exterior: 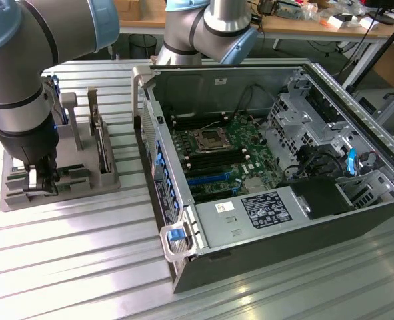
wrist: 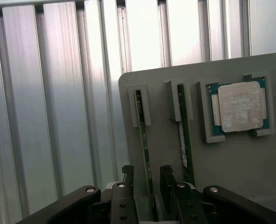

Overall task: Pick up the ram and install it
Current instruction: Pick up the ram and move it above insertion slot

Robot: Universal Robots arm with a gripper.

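Here, one ribbed metal tabletop is carrying everything. One open computer case is lying on it towards the exterior view's right, and one green motherboard is showing inside. One grey-and-blue arm is reaching down at the exterior view's left, over one grey holder that is sitting beside the case.

In the wrist view, the holder is carrying three parts: two green sticks and one square processor lying flat in its own recess. The ram is standing on edge in the slot nearest the holder's outer edge. The second ram stick is standing parallel in the next slot, between the ram and the processor.

The jaws are standing wide, one on each side of the ram, with a gap showing on each side; they are gripping nothing.

The near ends of both sticks are disappearing behind the jaws. The holder is being cut off at the frame edge of the wrist view. In the exterior view, the arm's wrist is covering part of the holder, and the sticks there are hard to make out.
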